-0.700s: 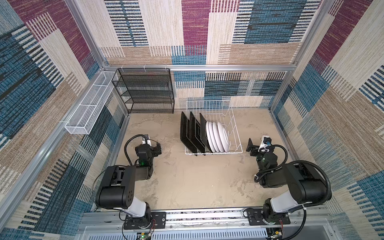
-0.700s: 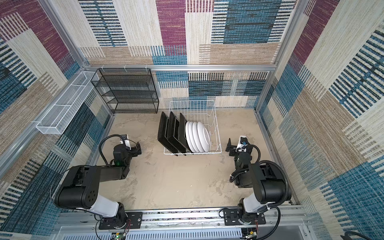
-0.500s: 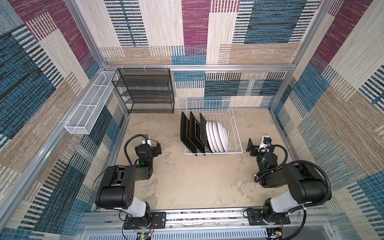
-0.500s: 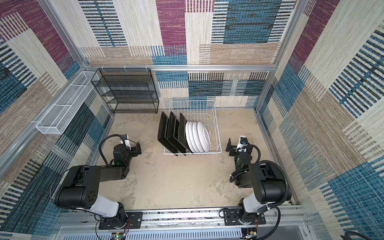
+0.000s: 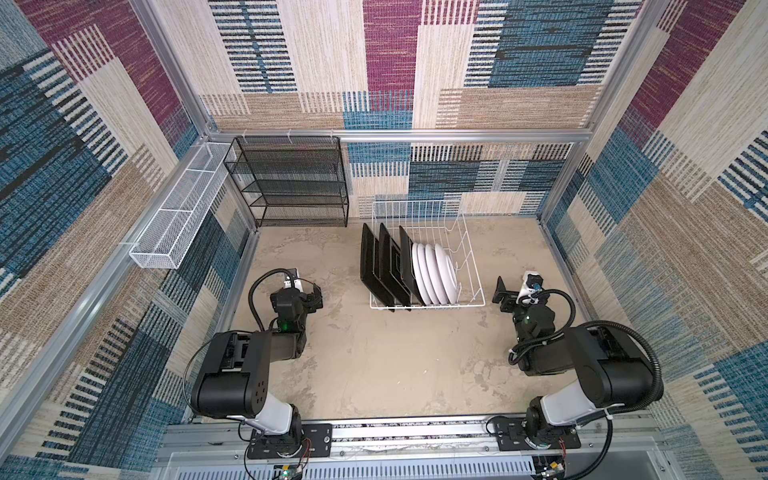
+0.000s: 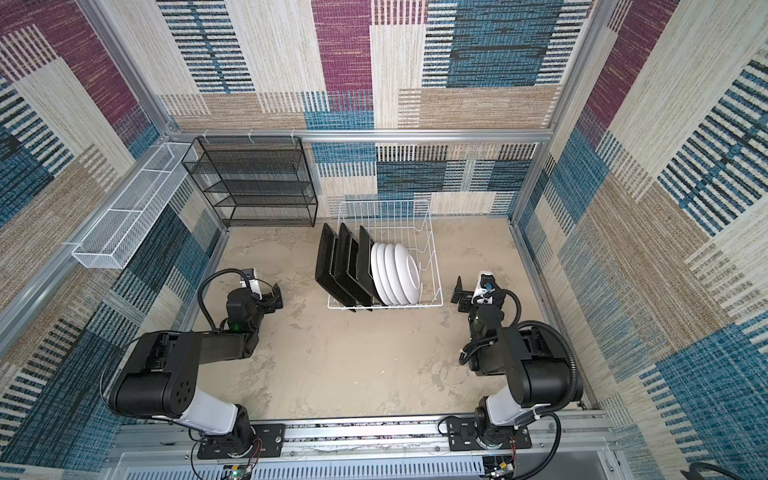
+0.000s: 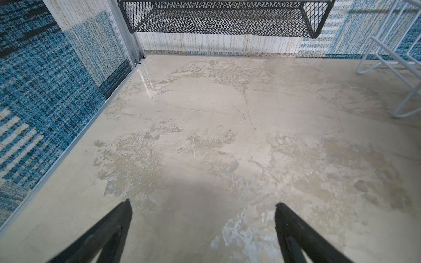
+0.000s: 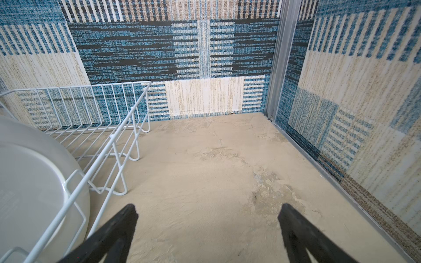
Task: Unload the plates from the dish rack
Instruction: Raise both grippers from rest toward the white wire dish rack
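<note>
The white wire dish rack (image 5: 472,266) (image 6: 430,257) stands at the middle back of the floor in both top views. Three black square plates (image 5: 384,270) (image 6: 345,266) stand upright in its left part. Several round white plates (image 5: 436,274) (image 6: 395,274) stand to their right. My left gripper (image 5: 309,293) (image 6: 274,297) (image 7: 203,202) hovers low over bare floor left of the rack, open and empty. My right gripper (image 5: 513,291) (image 6: 469,293) (image 8: 208,206) sits just right of the rack, open and empty. The right wrist view shows the rack's wire side (image 8: 127,123) and the nearest white plate (image 8: 34,182).
A black mesh shelf unit (image 5: 291,183) (image 7: 223,20) stands against the back wall, left of the rack. A long white mesh basket (image 5: 174,216) hangs on the left wall. Carpeted walls close in on three sides. The rack's corner wires (image 7: 387,52) show in the left wrist view.
</note>
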`<state>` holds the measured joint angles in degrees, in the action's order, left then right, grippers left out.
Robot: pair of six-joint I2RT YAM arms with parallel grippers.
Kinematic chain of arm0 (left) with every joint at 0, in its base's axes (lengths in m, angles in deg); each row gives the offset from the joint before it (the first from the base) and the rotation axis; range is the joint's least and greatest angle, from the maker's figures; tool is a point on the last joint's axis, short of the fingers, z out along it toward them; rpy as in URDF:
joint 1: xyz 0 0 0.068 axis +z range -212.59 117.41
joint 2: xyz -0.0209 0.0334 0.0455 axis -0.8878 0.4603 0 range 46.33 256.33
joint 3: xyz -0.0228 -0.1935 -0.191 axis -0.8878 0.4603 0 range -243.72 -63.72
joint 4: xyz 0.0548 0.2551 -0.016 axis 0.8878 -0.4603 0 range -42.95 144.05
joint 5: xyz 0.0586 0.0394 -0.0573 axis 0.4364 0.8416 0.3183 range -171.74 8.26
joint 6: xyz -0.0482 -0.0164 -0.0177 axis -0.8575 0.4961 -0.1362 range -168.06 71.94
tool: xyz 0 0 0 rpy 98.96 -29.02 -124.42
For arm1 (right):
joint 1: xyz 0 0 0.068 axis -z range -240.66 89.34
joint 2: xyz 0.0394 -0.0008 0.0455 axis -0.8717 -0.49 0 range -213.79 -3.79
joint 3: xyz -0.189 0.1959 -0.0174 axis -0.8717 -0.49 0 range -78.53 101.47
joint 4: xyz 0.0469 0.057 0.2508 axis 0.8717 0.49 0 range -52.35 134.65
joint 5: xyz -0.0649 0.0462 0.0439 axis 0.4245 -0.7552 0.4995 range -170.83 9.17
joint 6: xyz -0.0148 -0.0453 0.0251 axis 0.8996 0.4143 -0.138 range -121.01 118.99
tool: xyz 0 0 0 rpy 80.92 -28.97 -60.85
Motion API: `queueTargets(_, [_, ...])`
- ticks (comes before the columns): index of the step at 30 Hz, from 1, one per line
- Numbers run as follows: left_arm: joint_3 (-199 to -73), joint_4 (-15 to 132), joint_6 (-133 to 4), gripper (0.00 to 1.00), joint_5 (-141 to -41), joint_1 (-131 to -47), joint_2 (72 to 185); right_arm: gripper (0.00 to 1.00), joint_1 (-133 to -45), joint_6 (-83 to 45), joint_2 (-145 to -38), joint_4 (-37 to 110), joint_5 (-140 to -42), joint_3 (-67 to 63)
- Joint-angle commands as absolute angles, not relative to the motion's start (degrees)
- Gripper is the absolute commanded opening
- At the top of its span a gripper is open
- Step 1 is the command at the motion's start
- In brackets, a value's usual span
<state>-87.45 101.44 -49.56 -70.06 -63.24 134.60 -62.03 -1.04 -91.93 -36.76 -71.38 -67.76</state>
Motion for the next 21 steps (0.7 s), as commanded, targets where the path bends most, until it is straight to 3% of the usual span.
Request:
queueTargets(1, [-87.72,101.51,-49.25,1.0,-70.58,-63.14,134.47,0.99,-62.0,-1.36,-91.92,-38.11,-71.69,-67.46])
queueTargets(21, [-87.74,101.41,-49.21,1.0,-70.87,-62.96,134.49,0.99,-62.06,-1.4,-91.81,-38.31,-71.63,-67.68])
